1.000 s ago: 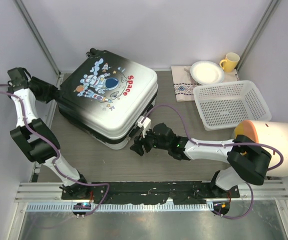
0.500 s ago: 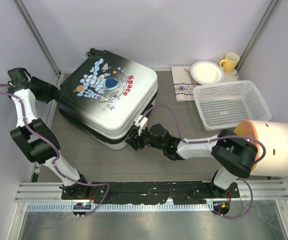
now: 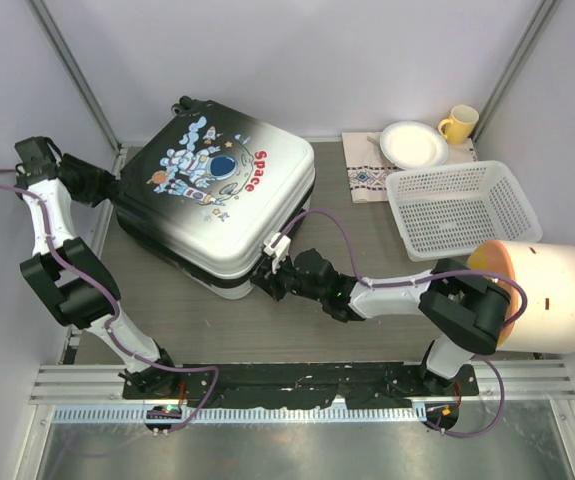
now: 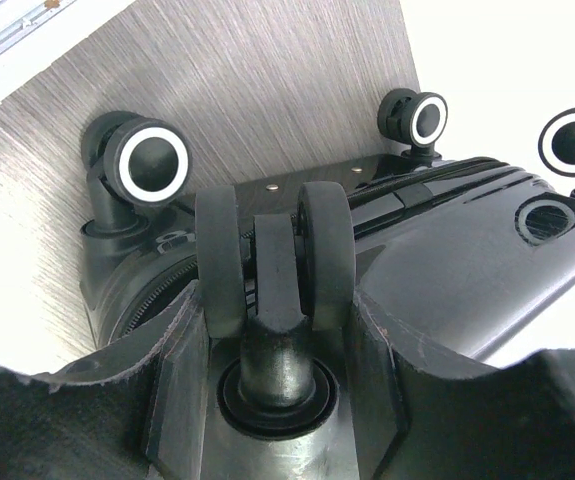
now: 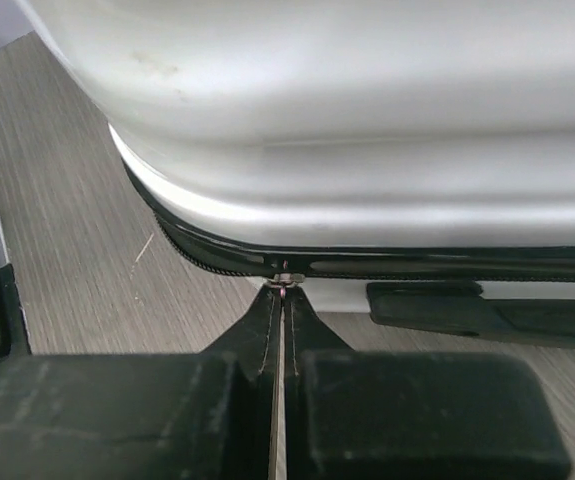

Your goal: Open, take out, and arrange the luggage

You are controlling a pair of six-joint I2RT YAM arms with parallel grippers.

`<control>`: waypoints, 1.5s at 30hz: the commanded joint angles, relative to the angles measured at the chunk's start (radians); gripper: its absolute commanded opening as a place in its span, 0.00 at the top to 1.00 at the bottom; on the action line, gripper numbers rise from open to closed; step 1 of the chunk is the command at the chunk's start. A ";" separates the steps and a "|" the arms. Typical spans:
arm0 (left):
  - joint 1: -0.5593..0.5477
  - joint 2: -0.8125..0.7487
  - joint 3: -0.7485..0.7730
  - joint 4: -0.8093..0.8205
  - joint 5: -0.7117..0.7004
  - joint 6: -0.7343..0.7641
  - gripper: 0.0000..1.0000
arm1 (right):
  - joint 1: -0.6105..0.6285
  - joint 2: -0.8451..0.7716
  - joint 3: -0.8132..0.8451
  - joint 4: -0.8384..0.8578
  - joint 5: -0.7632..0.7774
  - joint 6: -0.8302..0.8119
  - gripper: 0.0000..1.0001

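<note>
A grey wood-grain counter enclosed by white walls. The luggage lies flat and closed on its left-centre part, astronaut print upward. A white basket stands well apart to the right.

Step in hand: opening, at the unzipping stage. The right arm reaches to the near-right corner of the shell. Its jaws are fully closed there, pinching the small zip pull at the dark seam between the two halves. The left arm is at the opposite end. Its jaws stand about half open, straddling a caster wheel, and appear to press on its sides, probably to brace the case.

Next move, as judged: draw the pull along the seam and round the corner, keeping the pinch tight and the pull in line with the zip teeth, while the far end stays braced.

Orientation: the long axis runs diagonally, with the wheel end to the far left and the opposite end toward the near right.
</note>
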 commanded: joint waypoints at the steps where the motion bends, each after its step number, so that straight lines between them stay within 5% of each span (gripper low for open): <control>1: 0.000 -0.058 0.022 -0.003 0.097 -0.007 1.00 | -0.041 -0.111 0.045 -0.124 0.050 -0.034 0.99; 7: 0.012 -0.024 0.069 -0.020 0.069 0.007 1.00 | -0.148 -0.256 0.031 -0.374 -0.009 -0.108 0.99; 13: 0.011 0.000 0.074 -0.006 0.049 0.014 1.00 | -0.317 -0.186 0.071 -0.420 -0.029 -0.195 0.99; 25: 0.011 0.037 0.110 -0.017 0.001 0.025 1.00 | -0.432 -0.086 0.158 -0.431 -0.116 -0.274 0.99; 34: 0.012 0.089 0.172 -0.031 -0.009 0.013 1.00 | -0.658 0.026 0.241 -0.275 -0.193 -0.410 0.99; 45: 0.012 0.143 0.207 -0.029 -0.049 0.037 1.00 | -0.797 0.372 0.505 -0.014 -0.234 -0.446 0.99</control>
